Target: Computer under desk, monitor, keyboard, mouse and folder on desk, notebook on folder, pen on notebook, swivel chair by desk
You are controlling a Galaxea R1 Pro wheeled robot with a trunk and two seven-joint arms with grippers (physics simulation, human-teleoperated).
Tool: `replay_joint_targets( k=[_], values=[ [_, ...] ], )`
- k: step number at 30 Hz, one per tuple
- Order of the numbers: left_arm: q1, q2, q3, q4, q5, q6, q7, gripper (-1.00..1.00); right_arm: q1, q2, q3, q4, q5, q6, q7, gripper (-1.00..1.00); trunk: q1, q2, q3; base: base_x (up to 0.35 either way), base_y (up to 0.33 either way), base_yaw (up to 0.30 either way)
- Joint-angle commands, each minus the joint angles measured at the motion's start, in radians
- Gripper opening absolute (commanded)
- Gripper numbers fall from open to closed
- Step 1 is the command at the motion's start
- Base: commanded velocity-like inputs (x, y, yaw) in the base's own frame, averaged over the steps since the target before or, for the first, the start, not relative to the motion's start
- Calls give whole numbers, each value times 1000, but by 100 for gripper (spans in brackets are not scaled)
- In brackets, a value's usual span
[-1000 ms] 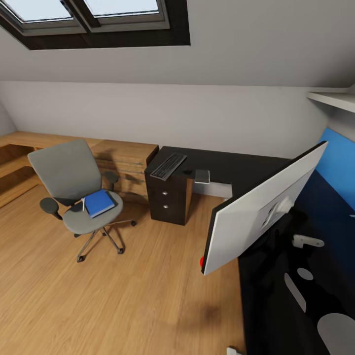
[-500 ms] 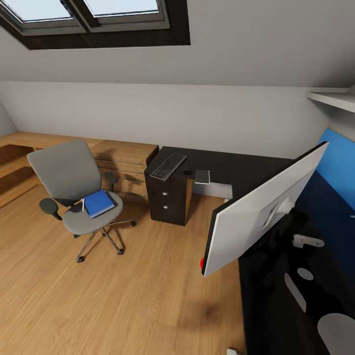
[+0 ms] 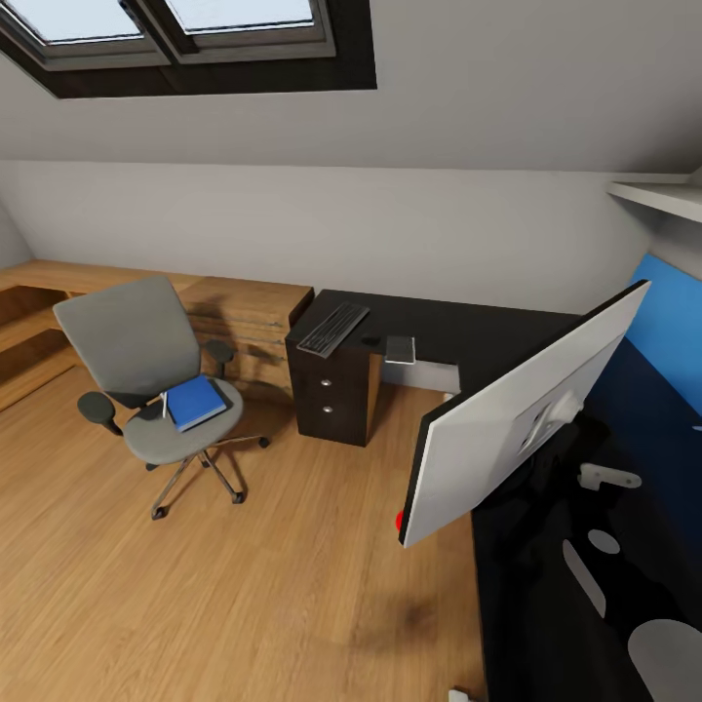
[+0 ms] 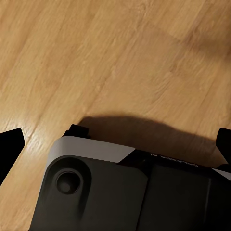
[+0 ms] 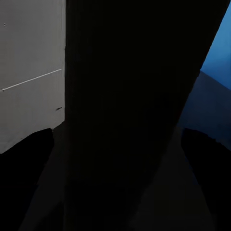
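Nothing shifting since before; folder (image 3: 196,403) lying on swivel chair (image 3: 146,375), keyboard (image 3: 332,329) on desk (image 3: 458,331); grippers' spread: cannot tell.

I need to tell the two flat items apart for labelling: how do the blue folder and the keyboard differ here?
The folder is bright blue and squarish; the keyboard is black with grey keys, long and narrow. The folder lies on the swivel chair seat; the keyboard lies on the desk, above its drawer unit. Both lie flat, set askew.
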Motion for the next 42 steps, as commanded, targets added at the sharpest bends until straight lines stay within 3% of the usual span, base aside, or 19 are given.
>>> replay_joint_targets(
  k=[1,42],
  values=[
    [0,0,-2,0,4,-3,4,100,-1,-1,1,1,-12,-6,-2,-100,0,-1,-1,0,0,0],
    [0,1,0,27,5,-35,4,100,-1,7,3,1,-13,-3,-12,-100,0,-1,-1,-33,-22,0]
  ],
)
